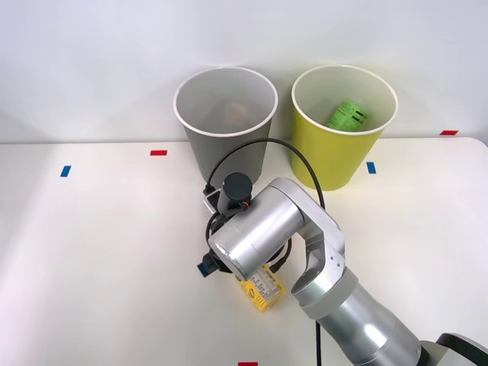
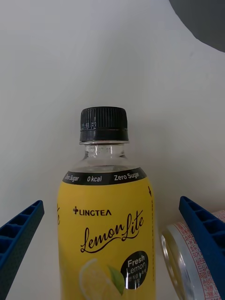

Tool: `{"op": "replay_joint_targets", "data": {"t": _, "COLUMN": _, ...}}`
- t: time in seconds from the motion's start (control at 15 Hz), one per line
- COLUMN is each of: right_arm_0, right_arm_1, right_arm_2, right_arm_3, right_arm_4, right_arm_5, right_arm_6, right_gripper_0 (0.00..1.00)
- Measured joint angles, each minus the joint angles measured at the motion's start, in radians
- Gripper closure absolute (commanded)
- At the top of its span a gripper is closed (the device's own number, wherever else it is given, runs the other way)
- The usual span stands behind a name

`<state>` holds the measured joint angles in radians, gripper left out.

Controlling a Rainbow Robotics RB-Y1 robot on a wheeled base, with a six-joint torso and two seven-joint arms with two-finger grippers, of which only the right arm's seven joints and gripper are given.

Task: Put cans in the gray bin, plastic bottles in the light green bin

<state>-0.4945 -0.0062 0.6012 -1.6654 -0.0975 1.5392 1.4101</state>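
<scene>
Tool (image 2: 112,243): wide open, blue ribbed fingers (image 2: 18,239) spread either side of the yellow bottle, nothing gripped yet.
Yellow bottle (image 2: 107,220): lying on the tabletop (image 1: 99,244) under the right wrist, near side of the scene, black cap (image 2: 103,123) pointing away from the tool; yellow label corner peeking out below the arm in the front view (image 1: 261,288).
Likely handling: clear neck looks empty, so probably light; thin plastic wall likely to give under squeeze; smooth label and round body, apt to roll or slip.
Best hold: across the labelled body, well below the cap, at the widest part.
Can (image 2: 185,262): just beside the bottle on its right, silver top facing out, close to one finger; risk of nudging it.
Light green bin (image 1: 343,126): far right, green-labelled bottle (image 1: 347,116) already inside.
Gray bin (image 1: 226,114): far, left of the green one.
</scene>
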Motion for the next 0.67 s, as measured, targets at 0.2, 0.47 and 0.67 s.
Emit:
{"op": "replay_joint_targets", "data": {"t": 0.2, "right_arm_0": 0.0, "right_arm_1": 0.001, "right_arm_2": 0.001, "right_arm_3": 0.0, "right_arm_4": -0.007, "right_arm_5": 0.0, "right_arm_6": 0.0, "right_gripper_0": 0.0}}
{"op": "replay_joint_targets", "data": {"t": 0.47, "right_arm_0": 0.001, "right_arm_1": 0.005, "right_arm_2": 0.003, "right_arm_3": 0.008, "right_arm_4": -0.005, "right_arm_5": 0.0, "right_arm_6": 0.008, "right_gripper_0": 0.66}}
{"op": "replay_joint_targets", "data": {"t": 0.67, "right_arm_0": 0.001, "right_arm_1": 0.014, "right_arm_2": 0.003, "right_arm_3": 0.013, "right_arm_4": -0.001, "right_arm_5": 0.0, "right_arm_6": 0.011, "right_gripper_0": 1.0}}
